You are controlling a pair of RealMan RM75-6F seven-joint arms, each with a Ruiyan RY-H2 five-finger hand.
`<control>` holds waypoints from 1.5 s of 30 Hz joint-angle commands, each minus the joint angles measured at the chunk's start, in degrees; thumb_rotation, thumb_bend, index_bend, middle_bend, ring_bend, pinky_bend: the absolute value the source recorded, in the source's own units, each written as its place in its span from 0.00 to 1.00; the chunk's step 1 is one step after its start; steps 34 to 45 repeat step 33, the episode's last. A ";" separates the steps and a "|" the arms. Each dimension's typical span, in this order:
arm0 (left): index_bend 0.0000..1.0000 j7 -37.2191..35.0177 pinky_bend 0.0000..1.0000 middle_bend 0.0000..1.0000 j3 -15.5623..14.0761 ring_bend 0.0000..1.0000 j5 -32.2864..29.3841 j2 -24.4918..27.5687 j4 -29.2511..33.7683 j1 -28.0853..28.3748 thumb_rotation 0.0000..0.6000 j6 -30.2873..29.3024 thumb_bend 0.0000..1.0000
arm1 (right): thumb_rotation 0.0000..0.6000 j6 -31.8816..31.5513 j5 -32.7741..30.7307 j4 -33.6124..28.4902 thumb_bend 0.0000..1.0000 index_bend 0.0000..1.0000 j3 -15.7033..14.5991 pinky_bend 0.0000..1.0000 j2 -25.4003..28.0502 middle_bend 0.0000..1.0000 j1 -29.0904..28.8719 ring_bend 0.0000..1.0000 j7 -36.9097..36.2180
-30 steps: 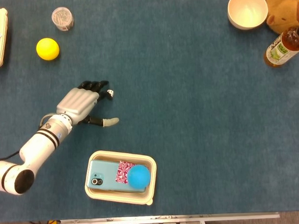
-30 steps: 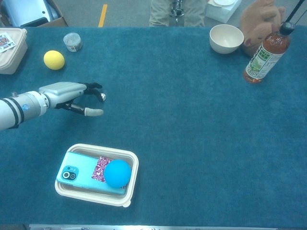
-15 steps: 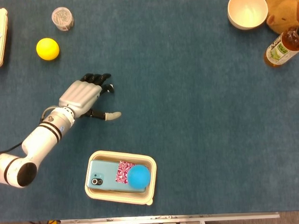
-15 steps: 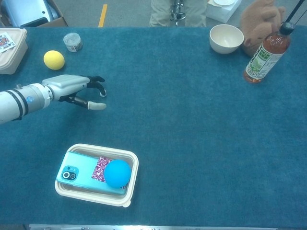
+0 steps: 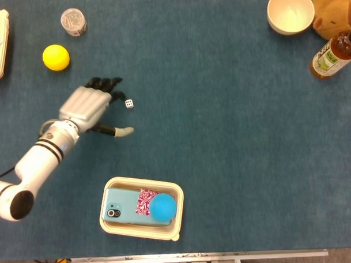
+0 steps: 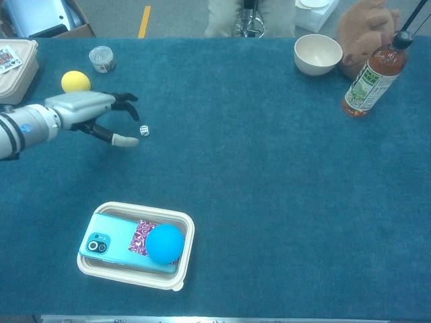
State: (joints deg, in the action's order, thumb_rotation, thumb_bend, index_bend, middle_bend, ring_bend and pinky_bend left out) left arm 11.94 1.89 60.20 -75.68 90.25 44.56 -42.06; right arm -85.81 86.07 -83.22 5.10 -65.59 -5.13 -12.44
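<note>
Hovering over the blue tabletop (image 5: pixel 232 118), your left hand (image 5: pixel 87 107) is released, fingers (image 5: pixel 104 84) loosely spread with the thumb out, gripping nothing. The small white die (image 5: pixel 129 103) lies on the cloth just beside those fingertips, on their right side and apart from them, between the fingers and the thumb tip. The chest view shows that gap too, with the die (image 6: pixel 144 130) just right of the hand (image 6: pixel 84 108). Your right hand shows in neither view, so the left is nearer.
</note>
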 commanded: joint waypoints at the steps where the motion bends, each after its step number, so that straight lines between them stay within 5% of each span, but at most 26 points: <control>1: 0.21 0.28 0.00 0.00 0.77 0.00 -0.16 3.40 3.37 -1.91 0.34 -4.52 0.11 | 1.00 -0.15 -0.07 -0.24 0.29 0.40 0.04 0.42 0.20 0.35 0.11 0.26 0.18; 6: 0.21 -2.25 0.00 0.00 1.47 0.00 2.88 6.84 6.41 -6.45 0.45 -12.99 0.11 | 1.00 -0.31 -0.65 -0.65 0.29 0.40 0.18 0.42 0.35 0.35 0.41 0.26 0.95; 12: 0.21 -2.64 0.00 0.03 0.63 0.00 5.76 10.53 9.16 -12.85 0.95 -23.01 0.11 | 1.00 -0.41 -1.22 -1.29 0.29 0.40 0.18 0.42 0.34 0.35 0.77 0.26 2.63; 27: 0.07 -5.29 0.00 0.02 -3.15 0.00 12.35 13.10 10.55 -27.81 0.97 -40.53 0.11 | 1.00 -1.62 -3.43 -4.43 0.29 0.40 0.50 0.42 0.87 0.35 2.42 0.26 8.65; 45: 0.07 -6.28 0.00 0.02 -3.28 0.00 13.62 13.65 11.04 -30.53 0.97 -42.28 0.11 | 1.00 -1.87 -3.26 -4.96 0.29 0.40 0.50 0.42 0.90 0.35 2.67 0.26 8.86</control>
